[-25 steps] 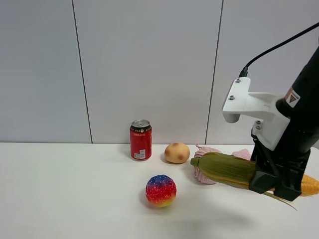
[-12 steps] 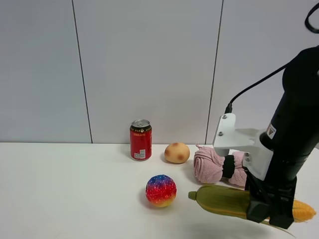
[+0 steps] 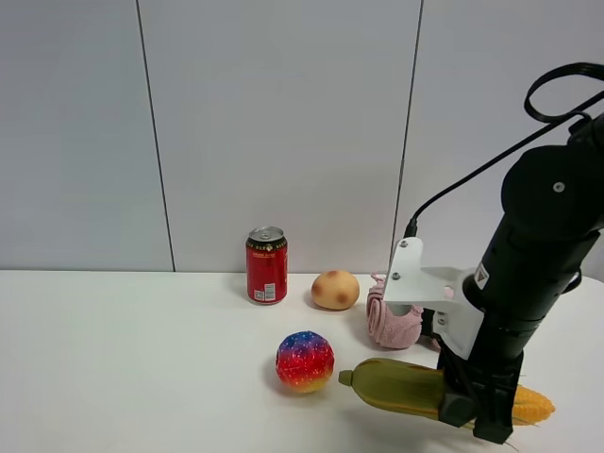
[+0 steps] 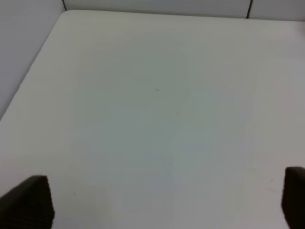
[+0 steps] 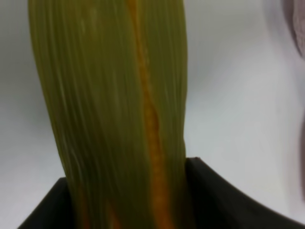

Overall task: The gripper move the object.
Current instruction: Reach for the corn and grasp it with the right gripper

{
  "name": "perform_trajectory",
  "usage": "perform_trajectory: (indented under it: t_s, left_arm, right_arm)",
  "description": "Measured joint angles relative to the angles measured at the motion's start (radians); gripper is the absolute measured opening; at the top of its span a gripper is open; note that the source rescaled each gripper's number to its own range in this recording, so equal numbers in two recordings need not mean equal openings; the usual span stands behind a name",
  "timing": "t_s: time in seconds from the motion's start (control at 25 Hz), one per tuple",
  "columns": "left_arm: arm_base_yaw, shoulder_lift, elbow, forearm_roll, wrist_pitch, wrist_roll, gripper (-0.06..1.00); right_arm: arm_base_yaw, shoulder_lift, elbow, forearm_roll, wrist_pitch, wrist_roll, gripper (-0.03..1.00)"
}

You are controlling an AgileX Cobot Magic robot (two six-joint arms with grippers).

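Note:
The toy corn cob (image 3: 406, 389), green husk with yellow kernels at its right end, lies level just above the white table (image 3: 142, 377), right of the rainbow ball. My right gripper (image 3: 477, 415) is shut on the corn near its yellow end. In the right wrist view the green husk (image 5: 119, 105) fills the picture between the black jaws. My left gripper (image 4: 164, 202) is open and empty over bare table; only its two black fingertips (image 4: 28, 200) show, and it is out of the exterior view.
A rainbow ball (image 3: 305, 360) sits just left of the corn's tip. A red can (image 3: 267, 265) and a tan potato (image 3: 335, 289) stand behind it. A pink rolled cloth (image 3: 392, 319) lies behind the corn, next to the right arm.
My right gripper has carried the corn down, leftward and toward the front of the table, from in front of the pink cloth to beside the rainbow ball. The cloth now shows.

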Motion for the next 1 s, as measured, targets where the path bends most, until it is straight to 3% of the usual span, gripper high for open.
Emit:
perform_trajectory:
  t_s: [0.28,0.72,0.8,0.92,1.0]
  left_arm:
    - [0.000,0.000,0.000,0.000,0.000,0.000,1.00]
    - [0.000,0.000,0.000,0.000,0.000,0.000,1.00]
    - [0.000,0.000,0.000,0.000,0.000,0.000,1.00]
    - [0.000,0.000,0.000,0.000,0.000,0.000,1.00]
    - [0.000,0.000,0.000,0.000,0.000,0.000,1.00]
  right_arm:
    - [-0.048,0.076,0.000,-0.005,-0.058,-0.001,0.00]
    - [-0.050,0.110,-0.001,-0.006,-0.078,-0.001,0.02]
    - [-0.050,0.118,-0.001,-0.006,-0.078,-0.001,0.18]
    - [-0.050,0.125,-0.001,-0.006,-0.076,0.013,0.58]
    - [-0.050,0.125,-0.001,-0.006,-0.077,0.032,0.73]
